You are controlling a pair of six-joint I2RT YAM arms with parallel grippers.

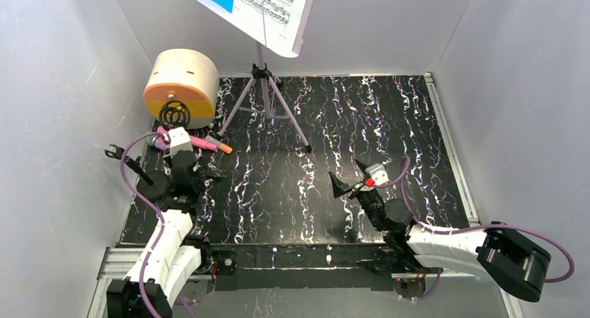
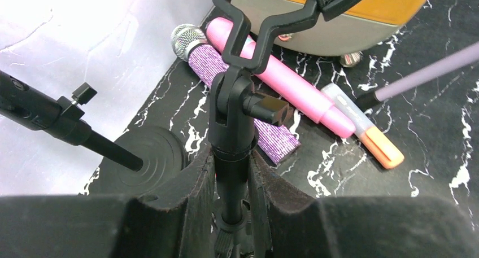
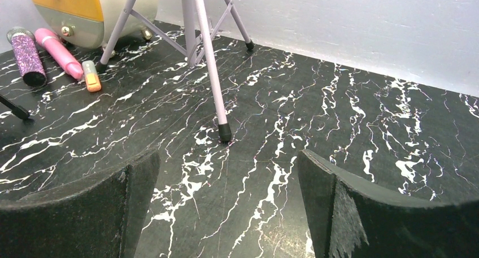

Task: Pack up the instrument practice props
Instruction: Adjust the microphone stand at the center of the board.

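Note:
My left gripper (image 2: pixel 231 176) is shut on the upright stem of the black ring mount (image 2: pixel 233 108); its ring stands in front of the drum in the top view (image 1: pixel 175 114). The purple mic (image 2: pixel 204 60) with a silver mesh head lies on the table behind the mount, beside the pink microphone (image 2: pixel 282 80). The lilac music stand (image 1: pixel 263 99) stands at the back on its tripod and holds white and blue sheet music (image 1: pixel 268 8). My right gripper (image 1: pixel 356 177) is open and empty over the middle of the table; one stand leg (image 3: pixel 210 66) ends ahead of it.
A cream and orange drum-shaped case (image 1: pixel 181 81) lies at the back left. A marker with an orange end (image 2: pixel 367 134) lies next to the pink mic. A second black stand with a round base (image 2: pixel 149 156) sits at the left edge. Grey walls enclose the table.

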